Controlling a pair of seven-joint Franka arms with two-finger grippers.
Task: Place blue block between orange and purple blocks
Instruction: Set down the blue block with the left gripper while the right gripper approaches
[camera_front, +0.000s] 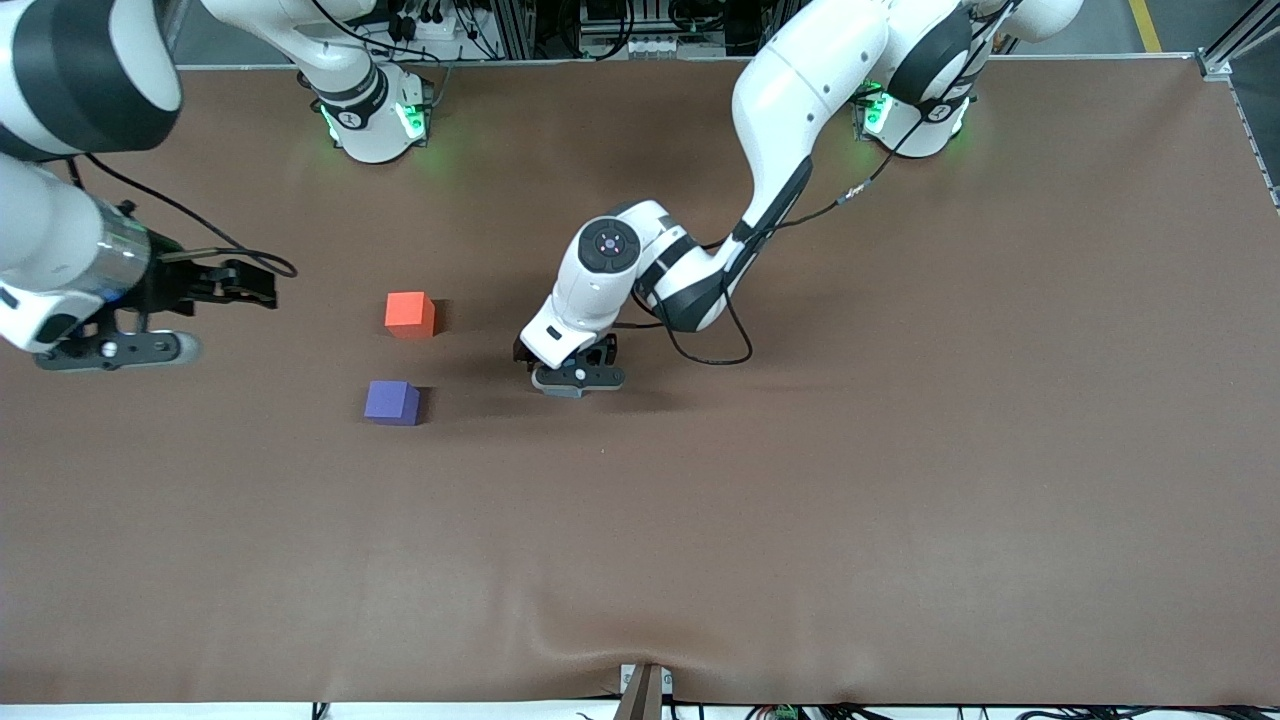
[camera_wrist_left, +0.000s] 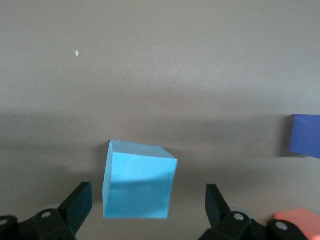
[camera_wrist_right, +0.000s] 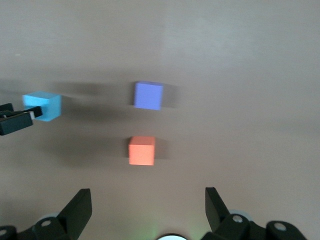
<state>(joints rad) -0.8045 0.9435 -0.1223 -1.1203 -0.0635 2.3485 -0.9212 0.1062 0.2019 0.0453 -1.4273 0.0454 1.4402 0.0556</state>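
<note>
The blue block (camera_wrist_left: 140, 180) sits on the table between the spread fingers of my left gripper (camera_wrist_left: 148, 189), which do not touch it. In the front view the left gripper (camera_front: 572, 374) is low over the table's middle and hides the block. The orange block (camera_front: 410, 314) and the purple block (camera_front: 392, 402) lie toward the right arm's end, purple nearer the front camera, with a gap between them. My right gripper (camera_front: 252, 287) is open and empty, up in the air beside them. The right wrist view shows the blue block (camera_wrist_right: 42, 106), purple block (camera_wrist_right: 148, 95) and orange block (camera_wrist_right: 142, 150).
The brown table cover (camera_front: 800, 500) is bare around the blocks. The left arm's elbow and cable (camera_front: 700, 320) hang over the table's middle. The robot bases (camera_front: 375, 120) stand along the table's edge farthest from the front camera.
</note>
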